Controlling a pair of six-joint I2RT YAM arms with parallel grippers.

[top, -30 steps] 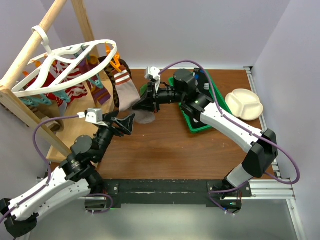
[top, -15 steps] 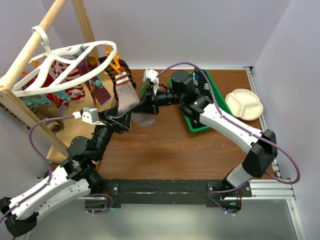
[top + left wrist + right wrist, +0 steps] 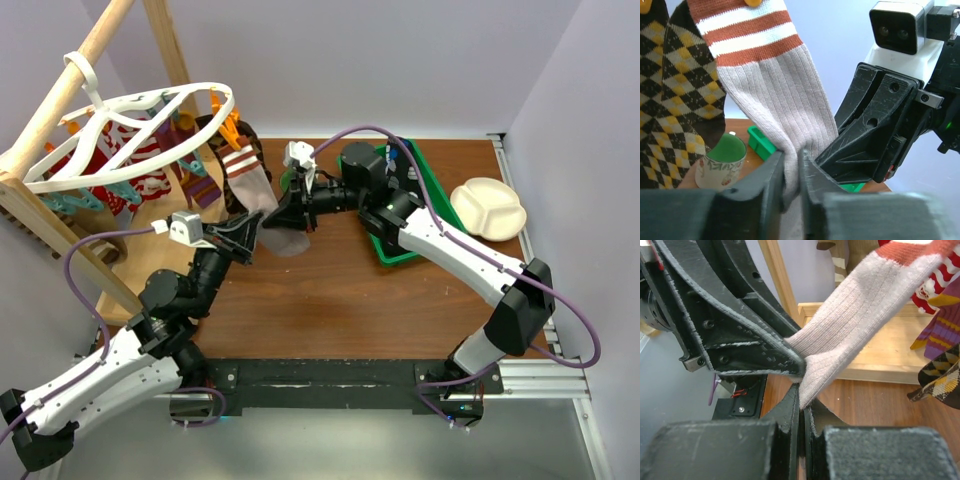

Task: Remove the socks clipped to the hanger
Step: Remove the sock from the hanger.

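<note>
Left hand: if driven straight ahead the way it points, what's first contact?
The grey sock clamped in the left hand; right behind it, the right hand on the same sock. Gap looks tiny, depth unclear.

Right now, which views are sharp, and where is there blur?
Top external: even light, sharp throughout, soft shadows on the table. Left wrist: the left end effector is blurred up close, the striped sock crisp. Right wrist: the right end effector blurs near the lens, same sock sharp.

White shells, black joints on left arm point(image 3: 100, 372), right arm point(image 3: 455, 245); purple cables point(image 3: 370, 126); scuffed black fingers point(image 3: 765, 185).
</note>
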